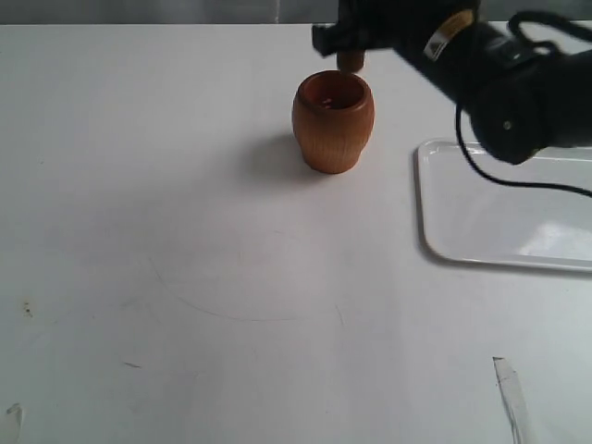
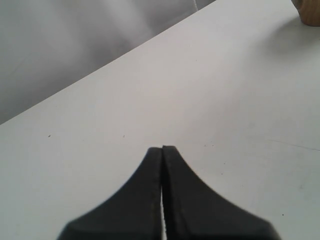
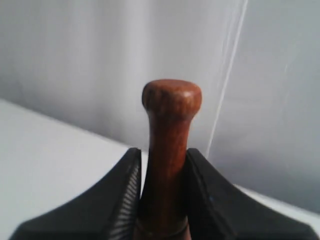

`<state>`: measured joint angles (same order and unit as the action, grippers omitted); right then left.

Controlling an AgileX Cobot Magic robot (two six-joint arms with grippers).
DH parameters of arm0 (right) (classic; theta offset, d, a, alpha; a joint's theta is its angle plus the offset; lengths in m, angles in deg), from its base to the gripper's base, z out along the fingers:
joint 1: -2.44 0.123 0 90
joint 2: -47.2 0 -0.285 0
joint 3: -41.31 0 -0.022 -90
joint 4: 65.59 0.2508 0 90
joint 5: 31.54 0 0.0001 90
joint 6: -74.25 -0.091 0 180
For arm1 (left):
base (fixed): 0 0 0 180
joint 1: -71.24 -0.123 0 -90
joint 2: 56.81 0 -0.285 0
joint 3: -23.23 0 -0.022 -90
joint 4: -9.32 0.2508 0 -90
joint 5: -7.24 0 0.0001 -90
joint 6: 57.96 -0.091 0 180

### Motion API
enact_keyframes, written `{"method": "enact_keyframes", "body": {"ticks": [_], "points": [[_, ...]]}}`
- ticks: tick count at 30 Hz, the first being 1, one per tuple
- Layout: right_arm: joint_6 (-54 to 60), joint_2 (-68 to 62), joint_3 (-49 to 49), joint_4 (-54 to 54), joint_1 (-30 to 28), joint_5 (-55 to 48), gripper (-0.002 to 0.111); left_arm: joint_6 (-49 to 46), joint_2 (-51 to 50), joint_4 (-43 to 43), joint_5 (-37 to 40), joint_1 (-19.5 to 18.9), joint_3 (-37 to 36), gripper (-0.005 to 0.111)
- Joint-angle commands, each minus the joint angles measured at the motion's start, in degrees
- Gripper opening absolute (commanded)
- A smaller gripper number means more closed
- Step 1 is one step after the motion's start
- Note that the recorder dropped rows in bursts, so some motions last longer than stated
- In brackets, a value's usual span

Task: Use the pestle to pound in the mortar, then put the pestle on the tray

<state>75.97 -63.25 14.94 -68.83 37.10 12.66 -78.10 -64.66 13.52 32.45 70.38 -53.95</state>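
Note:
The orange-brown mortar (image 1: 333,120) stands upright on the white table, mouth up. Just above and behind its rim hangs the thick end of the dark reddish-brown pestle (image 1: 351,61), held by my right gripper (image 1: 350,42). In the right wrist view the jaws are shut on the pestle (image 3: 169,150) at its neck, its knob past the fingertips of the right gripper (image 3: 164,155). The white tray (image 1: 499,208) lies to the mortar's right. My left gripper (image 2: 163,148) is shut with nothing in it, low over bare table; a sliver of the mortar (image 2: 310,12) shows at that view's corner.
The black right arm (image 1: 499,74) and its cable reach over the tray's far edge. A strip of tape (image 1: 511,393) lies near the front right. Faint scuff marks cross the table's middle.

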Motion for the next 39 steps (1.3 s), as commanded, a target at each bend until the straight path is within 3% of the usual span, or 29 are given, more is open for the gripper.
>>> {"method": "enact_keyframes", "body": {"ticks": [1, 9, 17, 21, 29, 33, 39], "points": [[-0.8, -10.9, -0.1, 0.4, 0.2, -1.5, 0.0, 0.5, 0.1, -0.4, -0.2, 0.4, 0.0, 0.0], [-1.0, -10.7, -0.1, -0.5, 0.2, 0.9, 0.0, 0.5, 0.1, -0.4, -0.2, 0.4, 0.0, 0.0], [2.9, 14.9, -0.1, -0.2, 0.1, 1.4, 0.0, 0.5, 0.1, -0.4, -0.2, 0.4, 0.0, 0.0], [0.6, 9.8, -0.1, -0.2, 0.1, -1.0, 0.0, 0.5, 0.1, -0.4, -0.2, 0.4, 0.0, 0.0], [-8.8, -14.8, -0.1, -5.4, 0.2, -1.0, 0.0, 0.5, 0.1, -0.4, -0.2, 0.4, 0.0, 0.0], [-7.8, -12.8, -0.1, -5.4, 0.2, 0.1, 0.0, 0.5, 0.1, -0.4, -0.2, 0.4, 0.0, 0.0], [-1.7, 2.0, -0.1, -4.1, 0.1, -0.9, 0.0, 0.5, 0.1, -0.4, -0.2, 0.4, 0.0, 0.0]]}}
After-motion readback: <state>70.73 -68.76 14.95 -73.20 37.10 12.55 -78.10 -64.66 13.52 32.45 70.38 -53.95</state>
